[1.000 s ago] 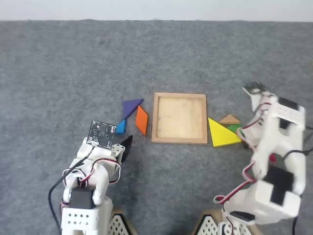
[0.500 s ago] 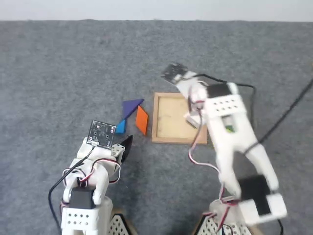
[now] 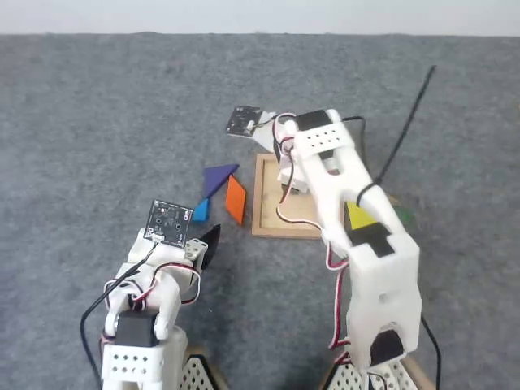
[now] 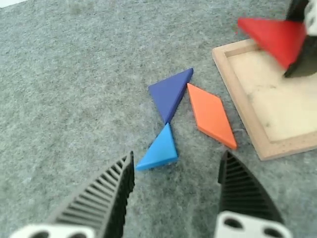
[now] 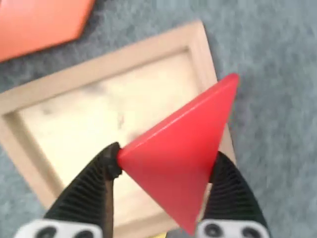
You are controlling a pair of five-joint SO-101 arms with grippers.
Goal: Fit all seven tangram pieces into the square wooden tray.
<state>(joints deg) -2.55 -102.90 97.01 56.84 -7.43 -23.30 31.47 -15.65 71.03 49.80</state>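
Blue triangle (image 4: 159, 148) lies on the tabletop (image 4: 74, 74) just ahead of the left hand (image 4: 178, 163), which is spread and holding nothing. Beyond it are the orange slanted piece (image 4: 212, 115) and the purple triangle (image 4: 171, 91), beside the tray (image 4: 244, 109). Farthest, the right hand (image 5: 164, 157) pinches the red triangle (image 5: 183, 153), tilted, over the tray's far-left corner. Judgement: lower it inward onto bare wood, clear of the rim.

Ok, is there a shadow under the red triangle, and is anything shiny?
Right wrist view: the red triangle, held in the right gripper, shows a pale sheen along one edge; no clear shadow on the tray. Left wrist view: the dark blue triangle and orange piece cast only thin edge shadows. High view: the grey mat is evenly lit, no glare.
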